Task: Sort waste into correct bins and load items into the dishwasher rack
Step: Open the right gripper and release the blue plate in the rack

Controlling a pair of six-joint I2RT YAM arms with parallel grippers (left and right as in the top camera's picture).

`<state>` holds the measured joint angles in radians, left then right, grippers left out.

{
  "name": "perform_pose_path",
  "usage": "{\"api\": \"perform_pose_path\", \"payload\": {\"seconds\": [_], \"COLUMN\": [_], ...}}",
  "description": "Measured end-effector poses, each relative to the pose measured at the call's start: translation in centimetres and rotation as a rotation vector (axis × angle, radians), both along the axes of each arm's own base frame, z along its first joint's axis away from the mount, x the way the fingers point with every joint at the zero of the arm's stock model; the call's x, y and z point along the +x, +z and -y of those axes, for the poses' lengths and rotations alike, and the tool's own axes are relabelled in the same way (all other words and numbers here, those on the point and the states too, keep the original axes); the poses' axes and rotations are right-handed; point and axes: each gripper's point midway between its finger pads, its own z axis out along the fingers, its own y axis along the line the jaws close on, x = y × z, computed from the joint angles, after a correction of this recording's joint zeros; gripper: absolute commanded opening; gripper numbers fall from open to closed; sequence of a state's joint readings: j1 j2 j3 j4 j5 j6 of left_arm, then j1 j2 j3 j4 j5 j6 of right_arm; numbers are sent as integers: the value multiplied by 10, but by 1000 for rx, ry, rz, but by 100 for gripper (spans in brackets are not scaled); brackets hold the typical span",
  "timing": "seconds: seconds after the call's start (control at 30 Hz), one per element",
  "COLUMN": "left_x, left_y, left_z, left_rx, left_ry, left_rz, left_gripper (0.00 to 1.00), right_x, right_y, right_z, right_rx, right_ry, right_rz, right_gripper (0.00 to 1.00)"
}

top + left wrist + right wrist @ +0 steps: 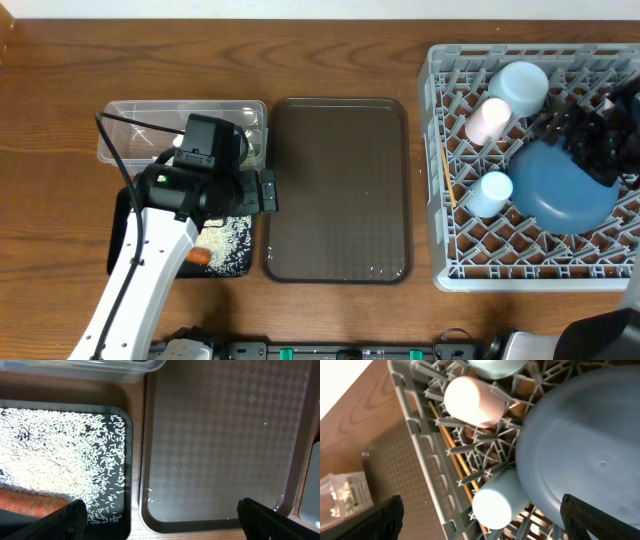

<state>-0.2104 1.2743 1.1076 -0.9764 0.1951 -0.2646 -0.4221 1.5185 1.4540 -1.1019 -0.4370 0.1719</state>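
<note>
Left tool [161, 506]: fingers wide apart, nothing between them, hanging over the seam where the black tray [128, 460] sits just left of the brown tray [220, 435]. The black tray holds a spread of rice [45, 460] plus the carrot [30, 502] at its near edge, with the carrot touching the rice. A few white specks [149, 493] lie on the brown tray near its front-left corner. The tub [130, 120] is also left of the brown tray, behind the black tray; there's something pale and crumpled inside, can't make out what. The rack [432, 150] sits just right of the brown tray, both on the wood surface [200, 50]. Right tool [481, 502]: fingers spread wide, clamped on nothing, above the rack over the plate [560, 190]. The plate rests on the pegs in the rack half far from the brown tray. The pink cup [487, 120] and light-blue cup [489, 193] sit among the pegs on the half nearer the brown tray, the light-blue one right against the plate's rim. The bowl [520, 85] is at the rack's back, just behind the pink cup. The chopsticks [444, 175] lie along the rack wall facing the brown tray.
</note>
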Motion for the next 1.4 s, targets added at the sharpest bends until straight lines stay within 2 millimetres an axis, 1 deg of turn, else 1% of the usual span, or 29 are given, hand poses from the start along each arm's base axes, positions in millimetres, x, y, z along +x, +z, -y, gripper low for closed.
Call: {"api": "perform_pose_path", "payload": {"seconds": [0.03,0.17,0.23,0.3,0.47,0.6,0.9,1.4], "left_x": [0,0,0,0,0,0,0,0], "left_y": [0,0,0,0,0,0,0,0], "left_z": [0,0,0,0,0,0,0,0], "left_rx": [0,0,0,0,0,0,0,0], "left_ry": [0,0,0,0,0,0,0,0], "left_rz": [0,0,0,0,0,0,0,0], "left_gripper": [98,98,98,98,98,98,98,98], "right_x": [-1,-9,-19,-35,-65,-80,-79,-79], "right_y": [-1,-9,-14,-21,-29,-31,-31,-31], "right_z": [0,12,16,19,13,9,5,5], "right_rx": [-8,-87,-124,-161,-168,-168,-200,-205], "right_ry": [3,-17,-10,15,71,122,198,204], "right_rz": [-9,-60,-108,-177,-301,-352,-347,-347], "right_gripper": [99,99,99,99,99,99,99,99]}}
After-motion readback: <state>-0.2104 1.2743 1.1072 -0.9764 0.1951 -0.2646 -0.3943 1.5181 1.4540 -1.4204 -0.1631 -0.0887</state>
